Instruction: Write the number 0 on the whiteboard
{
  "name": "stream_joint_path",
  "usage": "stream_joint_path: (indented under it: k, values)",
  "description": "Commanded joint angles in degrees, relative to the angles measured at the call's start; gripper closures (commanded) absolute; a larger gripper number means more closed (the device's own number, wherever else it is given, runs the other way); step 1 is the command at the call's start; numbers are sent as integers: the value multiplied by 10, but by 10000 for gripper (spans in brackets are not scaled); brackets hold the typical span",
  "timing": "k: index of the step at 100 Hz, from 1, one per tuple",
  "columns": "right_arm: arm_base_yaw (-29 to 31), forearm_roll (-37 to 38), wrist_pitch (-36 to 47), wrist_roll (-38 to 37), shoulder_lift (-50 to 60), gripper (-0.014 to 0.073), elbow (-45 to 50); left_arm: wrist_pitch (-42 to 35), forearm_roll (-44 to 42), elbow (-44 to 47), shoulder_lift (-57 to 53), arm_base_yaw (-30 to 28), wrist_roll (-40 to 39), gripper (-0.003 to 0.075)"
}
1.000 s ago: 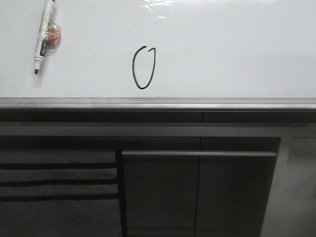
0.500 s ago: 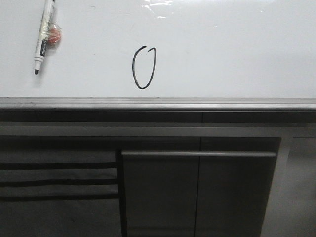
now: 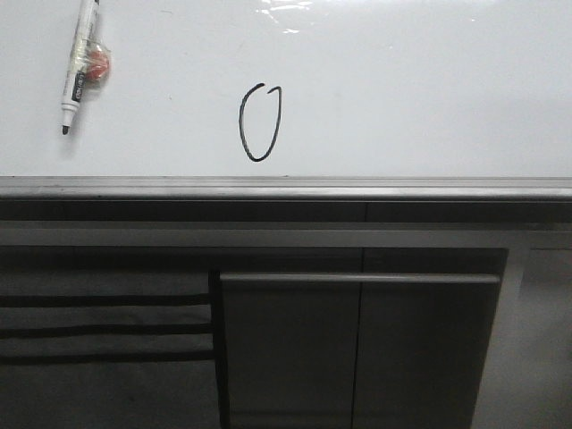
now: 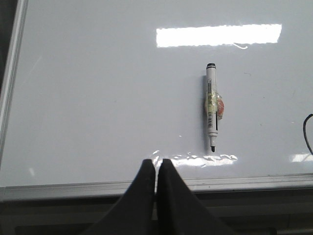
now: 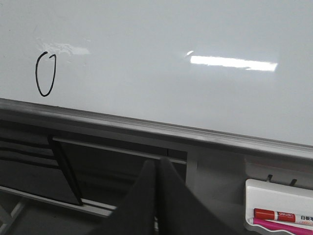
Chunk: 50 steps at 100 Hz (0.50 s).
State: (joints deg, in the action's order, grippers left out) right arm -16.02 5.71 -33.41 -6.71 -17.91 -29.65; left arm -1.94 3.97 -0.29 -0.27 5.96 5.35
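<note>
The number 0 (image 3: 259, 123) is a thin black narrow oval on the whiteboard (image 3: 402, 98), near the board's front rim; it also shows in the right wrist view (image 5: 45, 74). A white marker pen (image 3: 79, 64) lies uncapped on the board at the far left, tip toward the rim, also seen in the left wrist view (image 4: 212, 112). My left gripper (image 4: 156, 164) is shut and empty over the board's front rim, apart from the marker. My right gripper (image 5: 157, 164) is shut and empty, below the rim in front of the cabinet. Neither gripper shows in the front view.
The grey metal rim (image 3: 286, 186) runs along the board's front edge, with dark grey cabinet panels (image 3: 357, 349) below. A white holder (image 5: 281, 210) with red and pink markers sits at the right, below the board.
</note>
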Motion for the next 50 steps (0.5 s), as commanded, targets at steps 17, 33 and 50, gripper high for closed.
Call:
stream_joint_path:
  k: [17,33,50]
  values:
    - [2,8,46,1,-4,666,-14,-38,0,15,-15,5,-4,741]
    - [2,8,46,1,-4,666,-14,-38,0,15,-15,5,-4,741]
    - [7,8,55,1,10,666,-2,-38,0,15,-15,5,-4,741]
